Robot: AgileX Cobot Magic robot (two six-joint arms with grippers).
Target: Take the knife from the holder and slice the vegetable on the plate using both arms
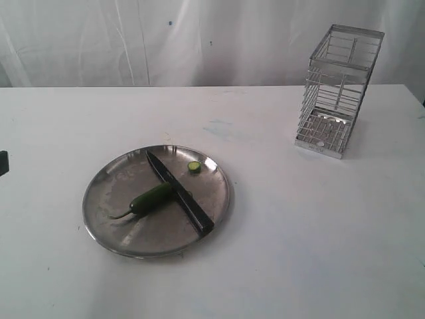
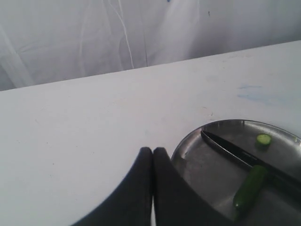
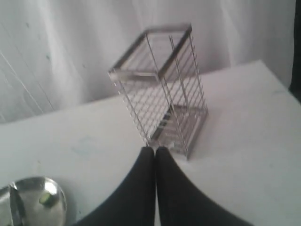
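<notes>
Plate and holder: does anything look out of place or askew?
Little stands out. The knife lies across the chilli on the plate, beside a cut slice. The holder stands upright and empty.

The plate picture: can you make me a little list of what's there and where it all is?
plate: round steel, on the white table
knife: lying across the plate, over the chilli
chilli: on the plate, under the knife
cut slice: on the plate, apart from the chilli
holder: upright on the table, empty
left gripper: shut, holding nothing
right gripper: shut, holding nothing
</notes>
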